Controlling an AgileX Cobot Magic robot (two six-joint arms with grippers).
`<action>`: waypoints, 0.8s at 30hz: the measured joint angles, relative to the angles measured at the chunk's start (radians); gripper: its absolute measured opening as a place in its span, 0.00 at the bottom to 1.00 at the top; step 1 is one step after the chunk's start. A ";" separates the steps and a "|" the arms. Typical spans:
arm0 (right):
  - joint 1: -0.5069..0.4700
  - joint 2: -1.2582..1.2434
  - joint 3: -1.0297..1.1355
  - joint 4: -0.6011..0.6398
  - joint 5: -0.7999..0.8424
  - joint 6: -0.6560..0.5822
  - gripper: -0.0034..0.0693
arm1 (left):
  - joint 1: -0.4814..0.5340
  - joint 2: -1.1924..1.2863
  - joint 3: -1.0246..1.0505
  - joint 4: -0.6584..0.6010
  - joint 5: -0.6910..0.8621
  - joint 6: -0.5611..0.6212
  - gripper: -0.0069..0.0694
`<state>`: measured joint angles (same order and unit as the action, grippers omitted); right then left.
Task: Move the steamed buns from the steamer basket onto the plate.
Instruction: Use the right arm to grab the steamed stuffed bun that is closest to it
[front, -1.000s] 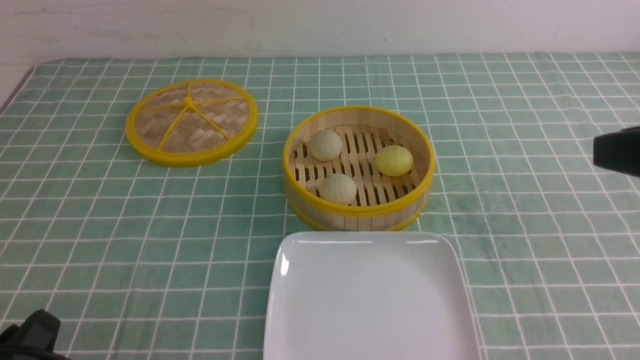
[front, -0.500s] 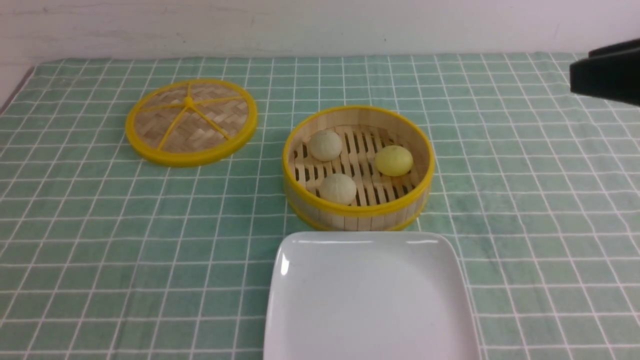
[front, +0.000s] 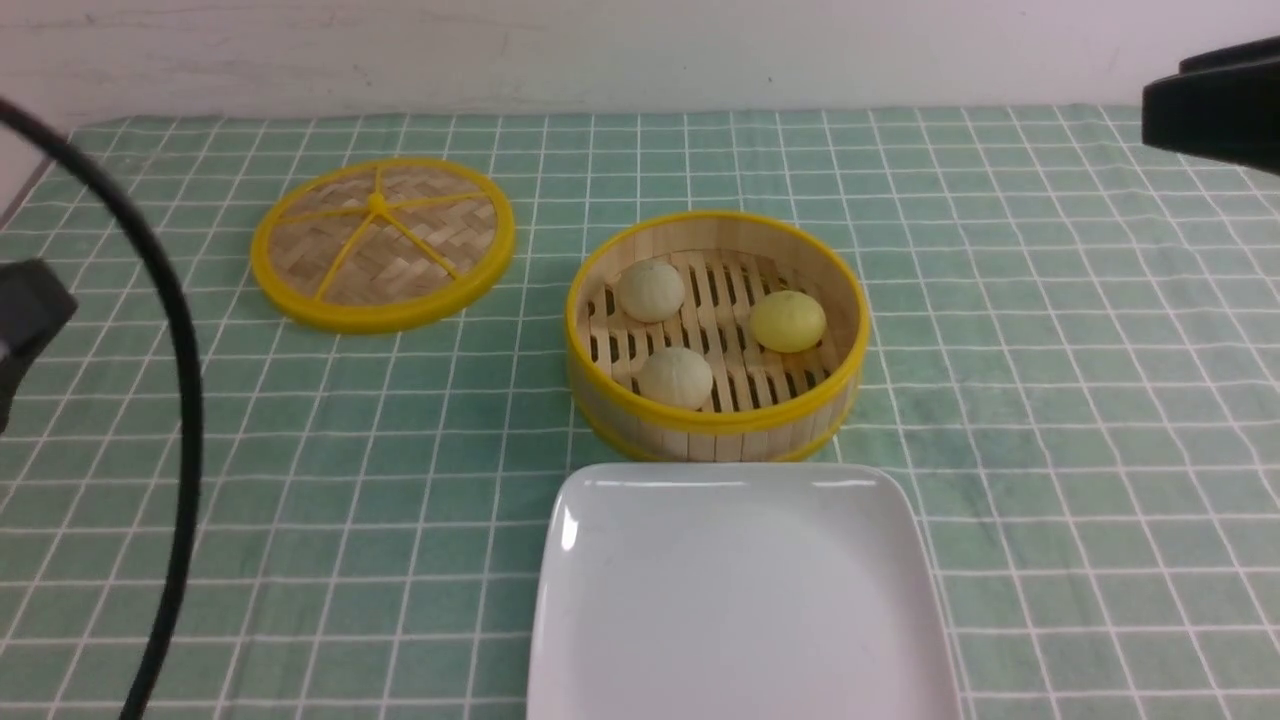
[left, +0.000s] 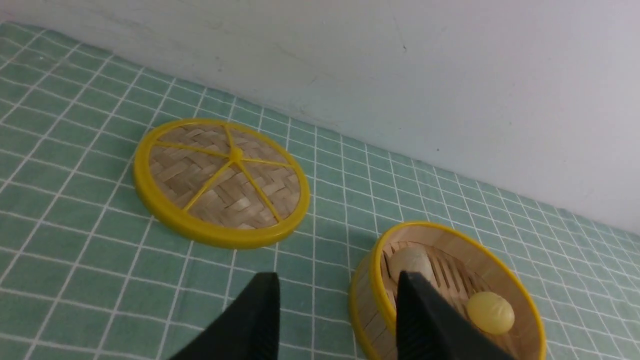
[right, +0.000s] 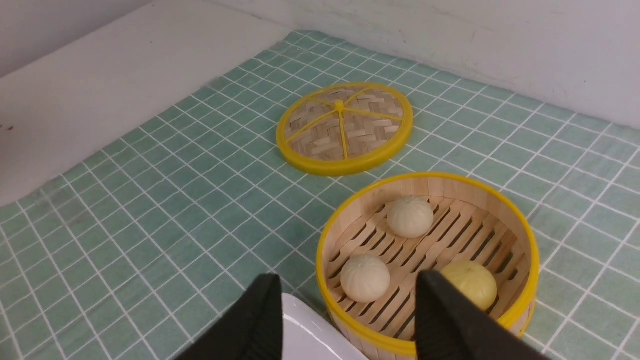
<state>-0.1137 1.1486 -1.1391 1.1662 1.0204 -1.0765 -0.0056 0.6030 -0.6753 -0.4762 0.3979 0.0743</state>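
1. Black left gripper (left: 337, 280): jaws are held apart, nothing grasped.
2. Three steamed buns (front: 676, 377), two pale, one yellow, pleated, are seated in the steamer basket (front: 715, 425); judged soft and light, best pinched gently at the sides.
3. The plate (front: 740, 600), just beside it, is unloaded.
4. The right gripper (right: 350, 280): jaws apart, empty.

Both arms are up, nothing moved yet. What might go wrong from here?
The steamed buns sit low inside the steamer basket; the open right pincer coming down may catch its rim and shove it. The buns are round, so an off-centre pinch may roll one away. If the left pincer, also open, reaches in, the two may collide.
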 joint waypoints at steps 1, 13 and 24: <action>0.000 0.022 -0.021 -0.005 0.012 0.005 0.55 | 0.000 0.030 -0.019 -0.045 0.001 0.045 0.55; 0.000 0.240 -0.234 -0.119 0.125 0.031 0.55 | 0.000 0.262 -0.068 -0.574 0.072 0.702 0.55; 0.202 0.471 -0.383 -0.431 0.120 0.115 0.55 | 0.000 0.369 -0.068 -0.904 0.222 1.027 0.55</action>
<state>0.0880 1.6197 -1.5225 0.7352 1.1408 -0.9615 -0.0056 0.9718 -0.7429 -1.3807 0.6203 1.1008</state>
